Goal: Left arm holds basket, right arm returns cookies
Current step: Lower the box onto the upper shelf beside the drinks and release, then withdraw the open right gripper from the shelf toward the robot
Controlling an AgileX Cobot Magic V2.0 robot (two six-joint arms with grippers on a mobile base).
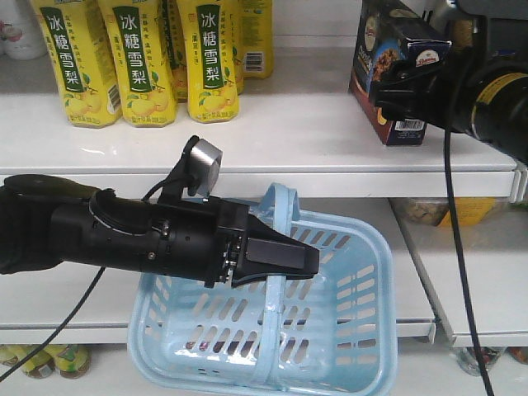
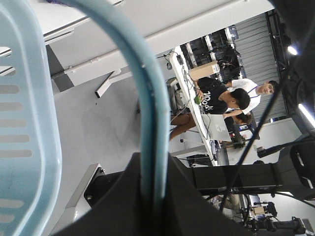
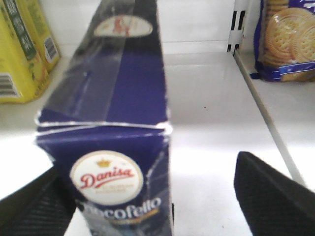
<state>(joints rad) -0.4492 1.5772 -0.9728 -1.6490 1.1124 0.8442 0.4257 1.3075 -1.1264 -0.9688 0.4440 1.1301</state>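
The cookies are observed upright on the upper shelf between the spread, released fingers of the right gripper, while the basket handle is clamped by the left gripper.

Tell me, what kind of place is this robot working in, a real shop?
Probably a mock shop inside a lab. White shelves hold yellow drink cartons and a cookie box, with a shopping basket below, yet the left wrist view shows people at laptops.
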